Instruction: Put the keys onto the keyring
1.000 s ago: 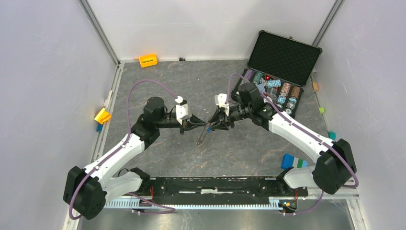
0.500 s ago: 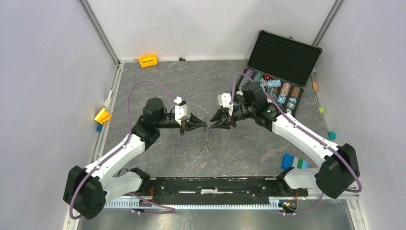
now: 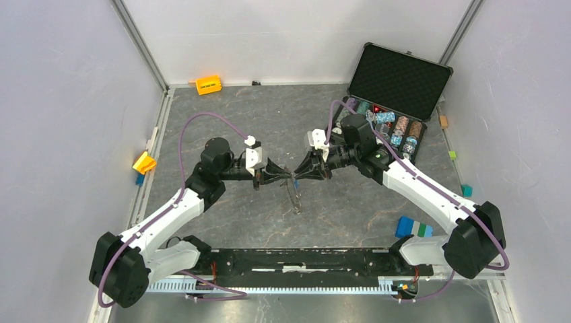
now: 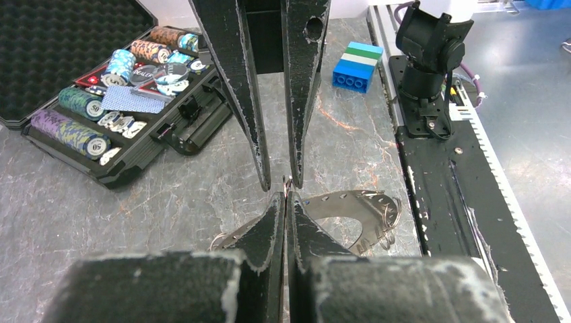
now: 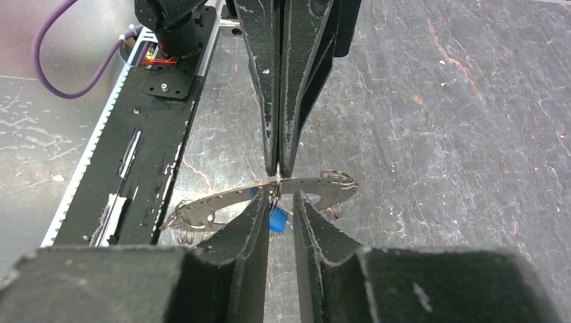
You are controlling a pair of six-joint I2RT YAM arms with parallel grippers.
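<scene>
The keyring (image 3: 295,198), a flat grey metal band with holes and small wire rings, hangs over the middle of the table. My left gripper (image 3: 291,176) is shut on its top edge, as the left wrist view shows (image 4: 287,196), with the band (image 4: 363,205) curving away below. My right gripper (image 3: 300,175) meets it tip to tip with its jaws a little apart. In the right wrist view (image 5: 281,200) a blue-headed key (image 5: 277,219) hangs from the band (image 5: 222,202) between those jaws, touching neither clearly. Other keys are not visible.
An open black case (image 3: 397,81) of poker chips stands at the back right. A blue and green block (image 3: 412,227) lies near the right arm's base. An orange block (image 3: 208,84) lies against the back wall near the left corner, and a yellow one (image 3: 144,163) along the left wall.
Both grippers have shifted slightly and now meet tip to tip. The hanging keyring has swung from down-left to down-right below them.
</scene>
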